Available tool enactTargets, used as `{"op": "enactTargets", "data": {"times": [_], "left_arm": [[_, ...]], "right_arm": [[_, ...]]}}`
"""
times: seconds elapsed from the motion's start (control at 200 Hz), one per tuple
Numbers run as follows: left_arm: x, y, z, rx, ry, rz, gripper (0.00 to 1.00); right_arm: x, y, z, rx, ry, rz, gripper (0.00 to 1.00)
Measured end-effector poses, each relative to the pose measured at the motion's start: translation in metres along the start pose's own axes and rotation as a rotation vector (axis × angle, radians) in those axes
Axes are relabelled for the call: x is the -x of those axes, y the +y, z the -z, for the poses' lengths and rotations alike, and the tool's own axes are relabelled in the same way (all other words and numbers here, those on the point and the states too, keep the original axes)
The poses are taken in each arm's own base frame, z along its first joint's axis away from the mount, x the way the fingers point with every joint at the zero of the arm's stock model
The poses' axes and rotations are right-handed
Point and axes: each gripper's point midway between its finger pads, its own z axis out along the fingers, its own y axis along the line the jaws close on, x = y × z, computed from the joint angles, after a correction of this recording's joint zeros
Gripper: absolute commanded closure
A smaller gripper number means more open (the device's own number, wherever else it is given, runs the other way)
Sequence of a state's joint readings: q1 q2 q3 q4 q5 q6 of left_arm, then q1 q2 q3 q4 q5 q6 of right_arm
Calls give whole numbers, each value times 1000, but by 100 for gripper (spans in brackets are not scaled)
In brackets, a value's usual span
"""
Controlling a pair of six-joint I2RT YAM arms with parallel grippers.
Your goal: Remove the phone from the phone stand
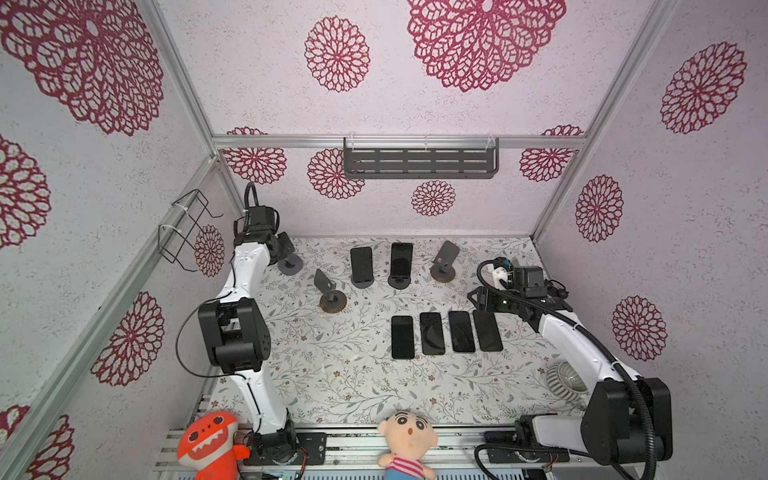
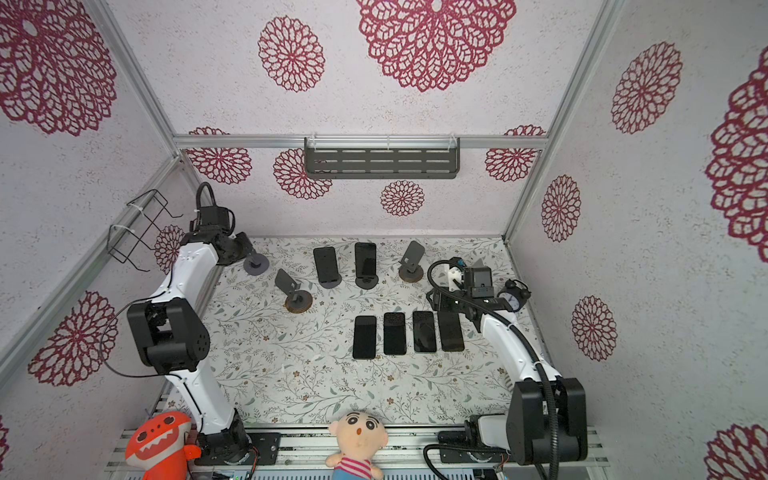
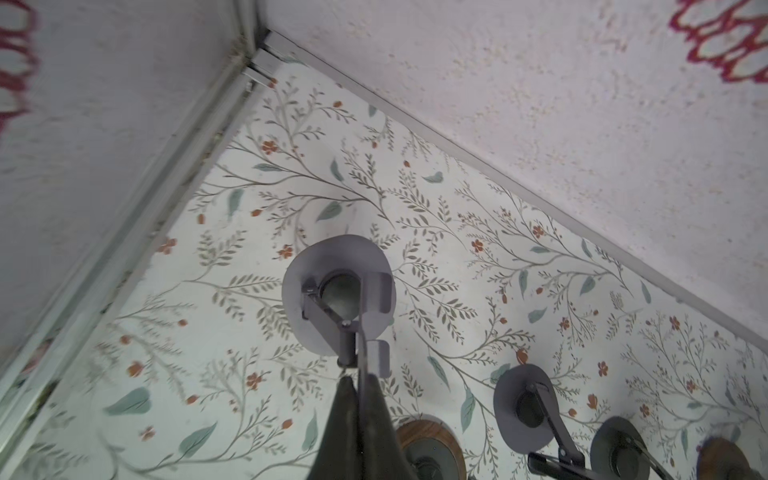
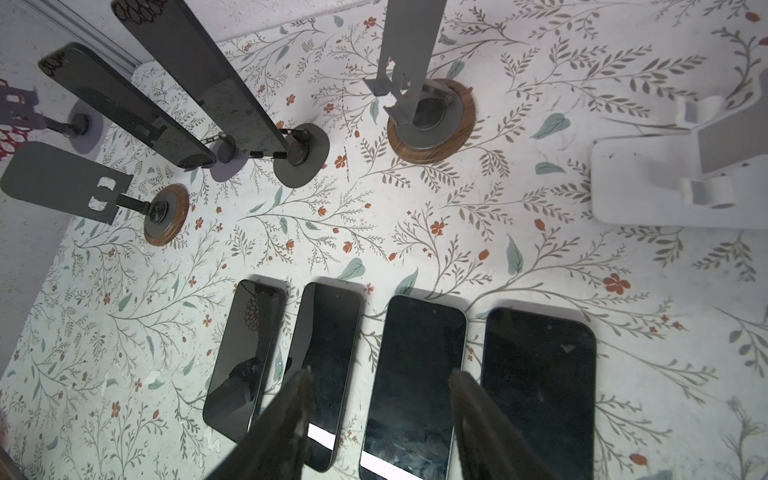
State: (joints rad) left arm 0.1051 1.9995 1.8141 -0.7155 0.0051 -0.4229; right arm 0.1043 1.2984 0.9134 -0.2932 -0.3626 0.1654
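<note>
A: Phones (image 1: pixel 361 264): two are leaning on stands (image 1: pixel 360 283) by the table's (image 1: pixel 332 374) far edge. You?
B: You're pinching the empty far-left corner stand (image 3: pixel 338 253) with left gripper (image 3: pixel 359 380), holding it off the table; right gripper (image 4: pixel 380 372) is hovering unclenched, empty.

Floral tabletop (image 1: pixel 332 382) from above: four flat phones (image 1: pixel 432 333) in a row, two upright phones (image 1: pixel 360 264) on phone stands (image 1: pixel 360 284) behind, two empty stands (image 1: pixel 330 291) flanking them, left gripper (image 1: pixel 286 247) at a corner stand (image 1: pixel 289 264), right gripper (image 1: pixel 478 300) above the row's right end.
</note>
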Motion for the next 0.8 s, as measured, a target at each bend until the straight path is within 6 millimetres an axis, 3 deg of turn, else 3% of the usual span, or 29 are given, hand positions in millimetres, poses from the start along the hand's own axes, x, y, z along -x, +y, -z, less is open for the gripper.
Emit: {"op": "enactTargets", "data": {"times": [0.18,0.34,0.595,0.801], "left_arm": [[-33,-55,-39,-93,97,-114,100],[-41,-91,-52,-163,123,-164,100],[-37,-87,-64,-147,157,-174,100],[-43,-84,-66,-139,190,-195,71]], "right_arm": [[-12,-4,-2,-8,26,-10,43],[-19,-8,-2,-27,42,-9,43],[-17,-8,1,-33,32,-1,44],[-19,-10,3,-44,38,-3,44]]}}
